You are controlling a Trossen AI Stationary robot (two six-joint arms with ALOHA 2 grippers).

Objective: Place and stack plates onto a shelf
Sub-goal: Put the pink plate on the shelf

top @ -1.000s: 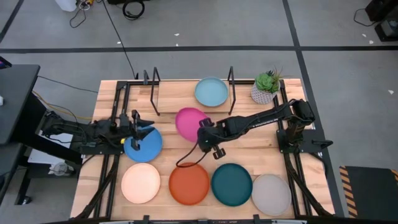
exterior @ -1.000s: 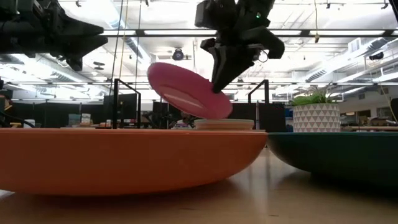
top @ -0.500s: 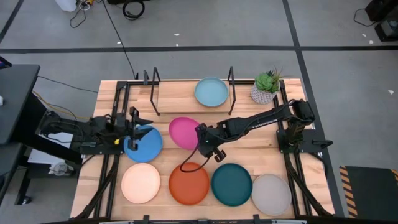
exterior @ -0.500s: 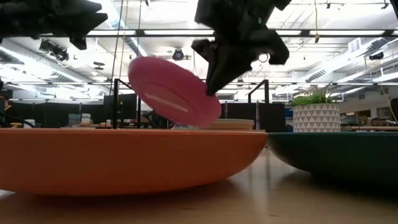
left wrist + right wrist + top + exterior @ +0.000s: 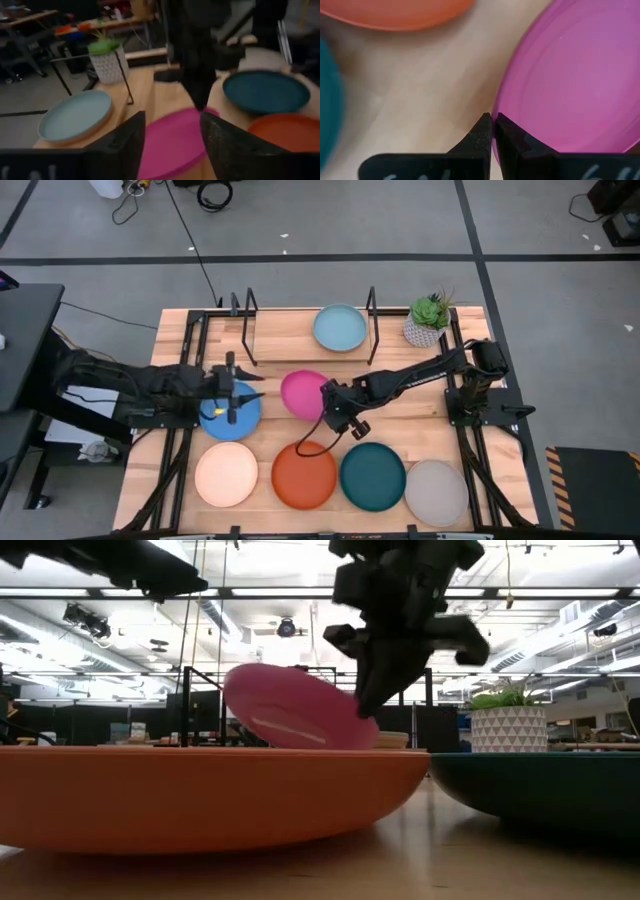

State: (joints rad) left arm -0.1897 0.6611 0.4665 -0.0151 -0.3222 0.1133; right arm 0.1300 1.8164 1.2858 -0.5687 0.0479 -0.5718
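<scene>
Nearest, along the front edge of the wooden tabletop (image 5: 395, 430), lay four round matte plates in a row: cream plate (image 5: 226, 474), orange plate (image 5: 304, 474), dark teal plate (image 5: 372, 474), grey plate (image 5: 436, 492).

Item, blue round plate (image 5: 232, 410): flat on the tabletop behind the cream one, partly covered by the left arm's wrist.

Item, left gripper (image 5: 248, 389): arm stretched level from the table's left side, wrist above the blue plate, fingers (image 5: 120, 145) spread apart and gripping nothing, pointing toward the magenta plate just beyond them.

Item, magenta round plate (image 5: 304, 394): mid-table, tilted, its far edge raised, clear of the board in the low view; gripped at its right rim.

Item, right gripper (image 5: 329, 402): arm reaching in a long diagonal from its base at the table's right side, wrist bent downward, fingers (image 5: 482, 137) pinched tight on the magenta plate's rim.

Item, low light-wood shelf (image 5: 280, 335) with thin black metal uprights at each end: at the table's far edge, well behind the magenta plate. Light blue round plate (image 5: 339, 328) lay flat on its right half; the left half carried no plate.

Item, green potted plant in a white patterned pot (image 5: 427, 321): far right corner, just beside the shelf's right upright.
</scene>
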